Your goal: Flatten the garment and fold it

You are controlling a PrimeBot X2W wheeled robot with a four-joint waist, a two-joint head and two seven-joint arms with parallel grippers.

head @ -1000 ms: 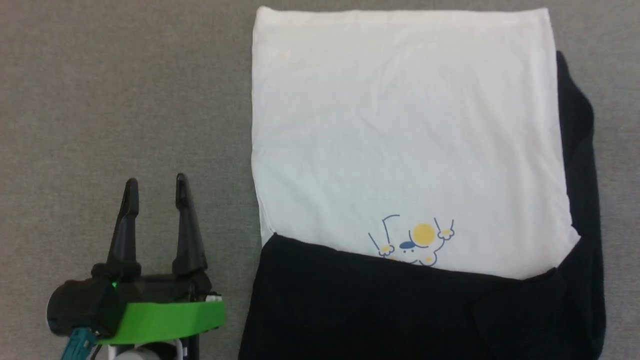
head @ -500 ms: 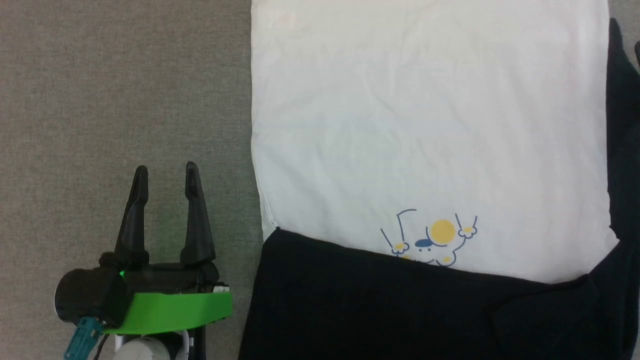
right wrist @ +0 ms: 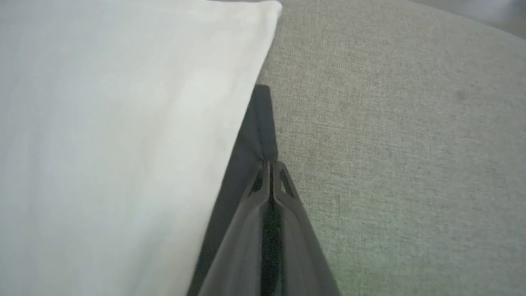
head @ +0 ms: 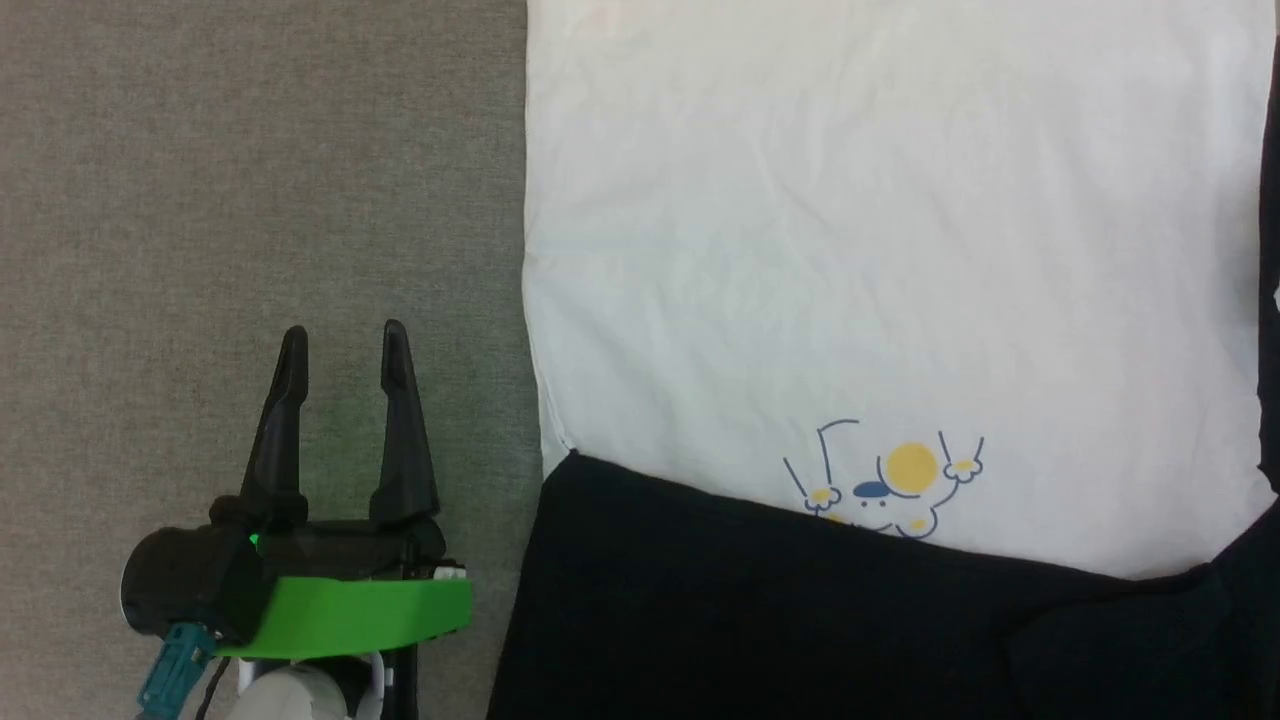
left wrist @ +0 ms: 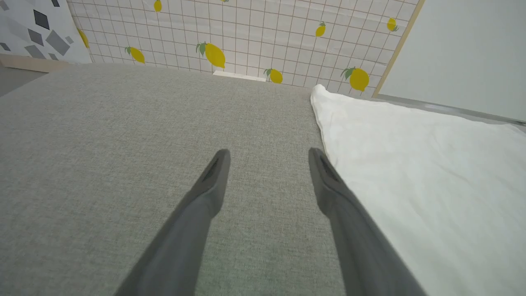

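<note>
Grey woven cloth [head: 250, 150] is spread under everything, and a lemon-printed wall [left wrist: 246, 33] is seen beyond it. The white T-shirt [head: 880, 250] is laid flat on it from 12 to 4 o'clock in the head view, with a black sleeve [head: 750, 620] folded across at 5 o'clock, partly over the cartoon print [head: 890, 485]. The left gripper [head: 344, 335] is held released at 8 o'clock, just beside the shirt's edge. The right gripper [right wrist: 270, 164] is clenched at the second black sleeve [right wrist: 257, 123] — whether cloth is caught cannot be told.
</note>
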